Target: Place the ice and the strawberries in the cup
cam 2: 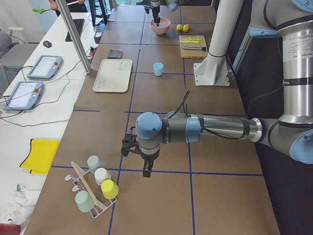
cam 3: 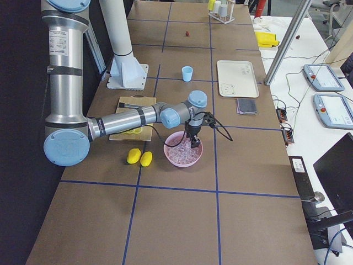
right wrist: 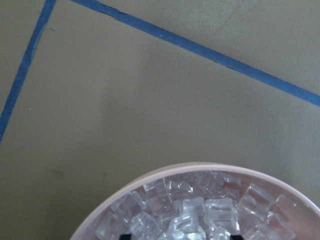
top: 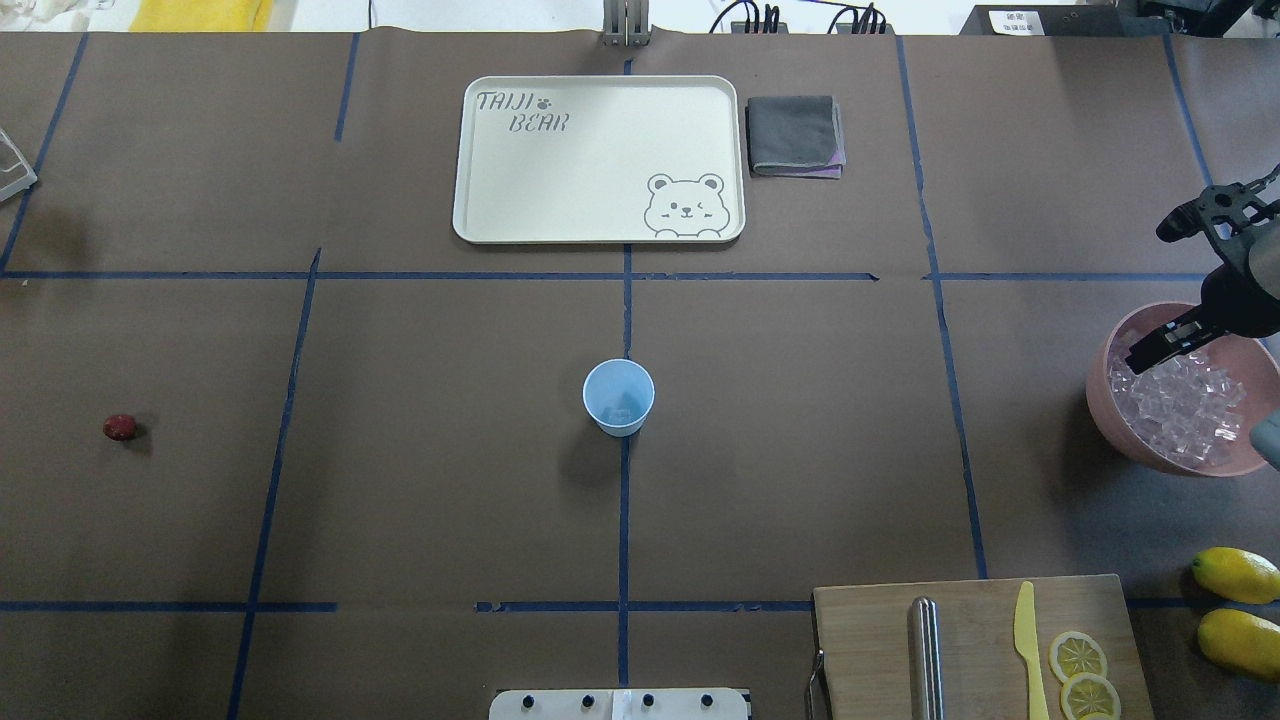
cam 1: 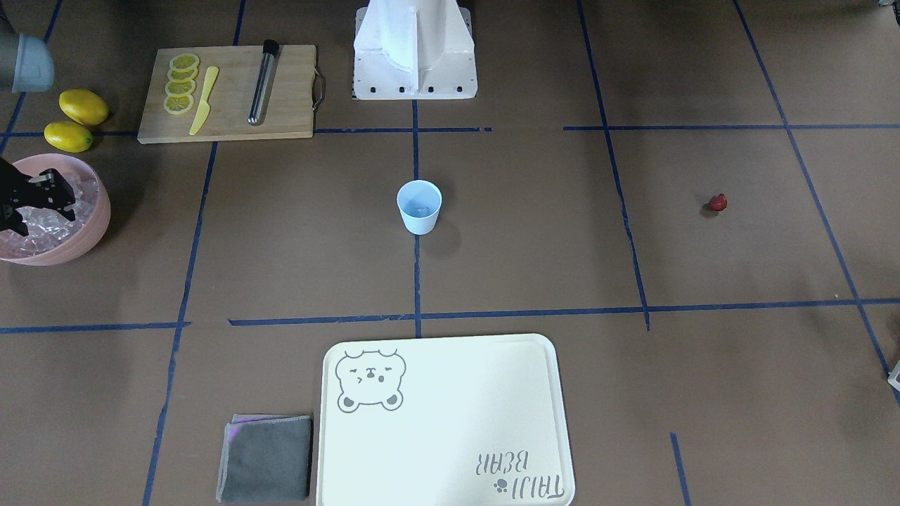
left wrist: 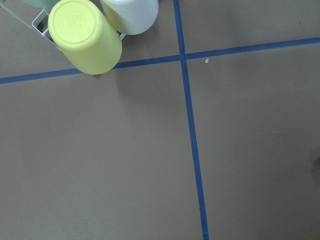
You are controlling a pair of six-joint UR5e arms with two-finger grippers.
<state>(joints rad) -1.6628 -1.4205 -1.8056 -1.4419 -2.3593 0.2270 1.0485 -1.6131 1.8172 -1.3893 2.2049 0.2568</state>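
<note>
Now poised over the pink bowl point(top: 1098, 385), well to the robot's right of the cup point(top: 619, 397), the right pincer point(top: 1152, 293) hangs spread wide above the ice point(top: 1180, 410). It would do best to drop straight down, pinch one top cube and lift clear of the rim. The cup stands upright, mouth up, long axis vertical. The strawberry point(top: 119, 427) lies far to the cup's left. Whether the left pincer point(cam 2: 137, 159) is spread or closed cannot be told.

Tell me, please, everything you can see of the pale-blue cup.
The cup is a small pale-blue tumbler, plastic by its look, handleless and tapering to its base. It stands upright, mouth open, on a blue tape line at the centre of the table, touching nothing else. Something clear, likely ice, lies at its bottom.
</note>
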